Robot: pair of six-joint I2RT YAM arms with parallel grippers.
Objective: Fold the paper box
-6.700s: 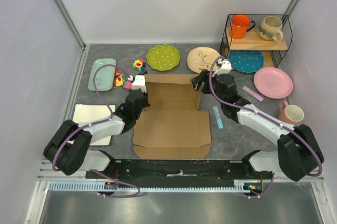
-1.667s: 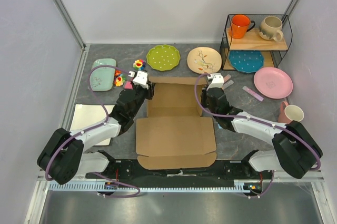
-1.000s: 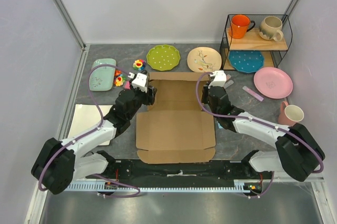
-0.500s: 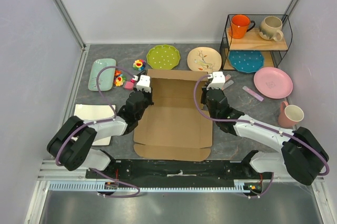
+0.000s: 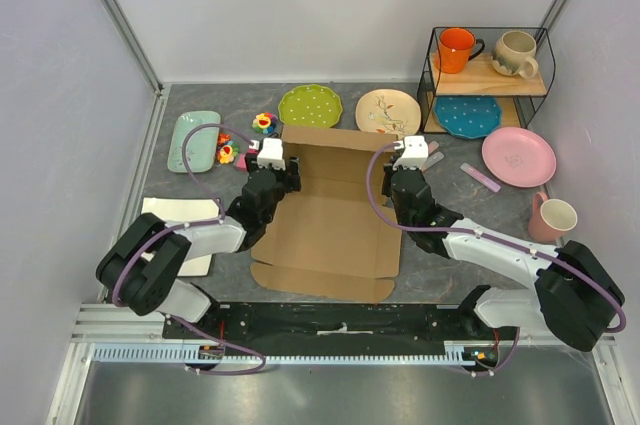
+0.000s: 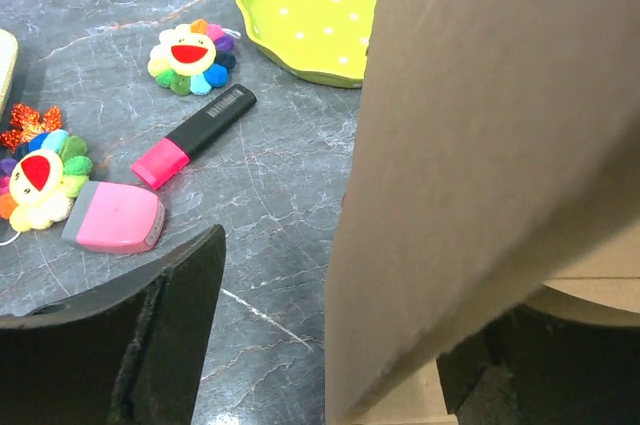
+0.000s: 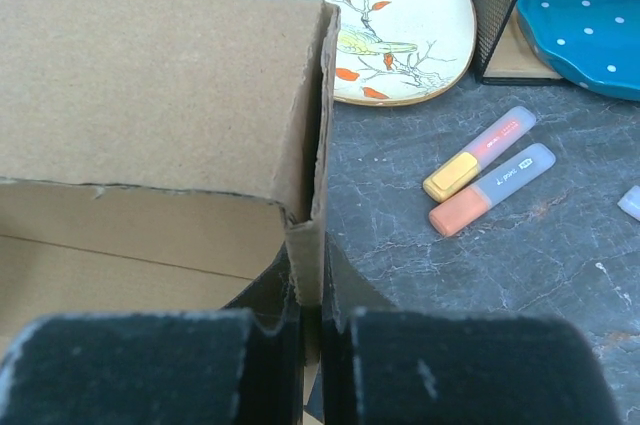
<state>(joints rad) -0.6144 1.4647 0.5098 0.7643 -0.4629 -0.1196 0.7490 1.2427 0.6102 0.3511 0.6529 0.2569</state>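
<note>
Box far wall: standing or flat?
Standing. In the right wrist view the far wall of the paper box rises upright, right gripper pinching its corner.

Place: we take this for a robotics lab test cell.
Walls: we see plain white panels (image 5: 330, 5) held by slanted aluminium frame posts (image 5: 117, 15).
Base: we see a grey marbled tabletop (image 5: 440, 270).

Far side, left to right: mint tray (image 5: 194, 141), lime dotted plate (image 5: 310, 107), cream bird plate (image 5: 386, 113), wire rack (image 5: 482, 78) holding orange mug (image 5: 458, 49) and beige mug (image 5: 516, 53); pink plate (image 5: 518, 157) at right.
</note>
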